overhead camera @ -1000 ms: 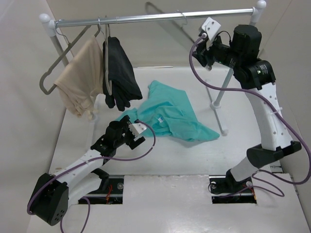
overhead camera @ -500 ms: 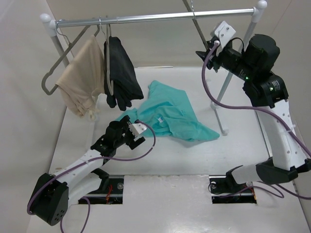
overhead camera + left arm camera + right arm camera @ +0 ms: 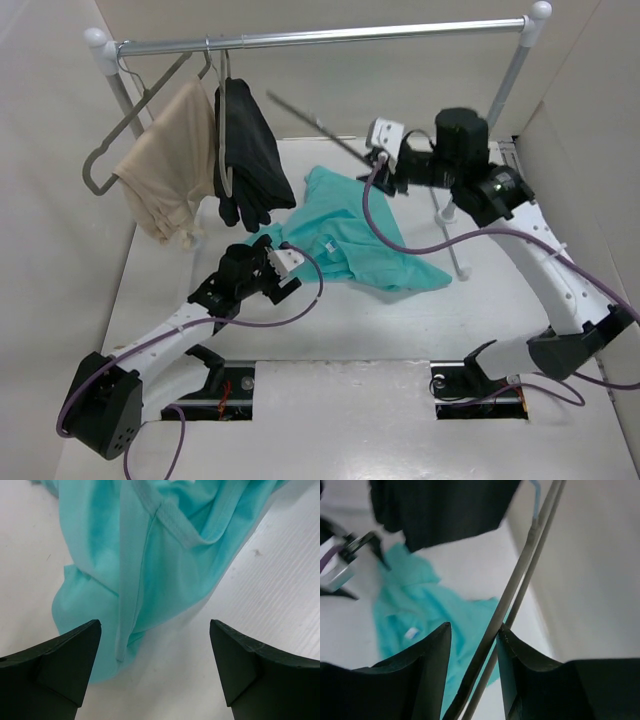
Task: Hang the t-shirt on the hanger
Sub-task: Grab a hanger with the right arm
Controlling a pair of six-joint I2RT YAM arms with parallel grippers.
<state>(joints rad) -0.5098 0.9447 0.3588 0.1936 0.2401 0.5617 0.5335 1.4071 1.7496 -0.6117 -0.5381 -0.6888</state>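
White tabletop (image 3: 330,330) carries the teal t-shirt (image 3: 350,240), crumpled at its middle. My left gripper (image 3: 155,630) hovers low at the shirt's near-left edge, jaws wide and empty, neckband just ahead. My right gripper (image 3: 474,630) is clamped on the grey hanger (image 3: 315,123) above the shirt's far-right side, the hanger's long axis running far-left; my left arm is nearer the cloth.

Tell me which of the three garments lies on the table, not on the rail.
The teal t-shirt, crumpled on the white table. The beige garment and the black garment both hang from the rail at the back left.
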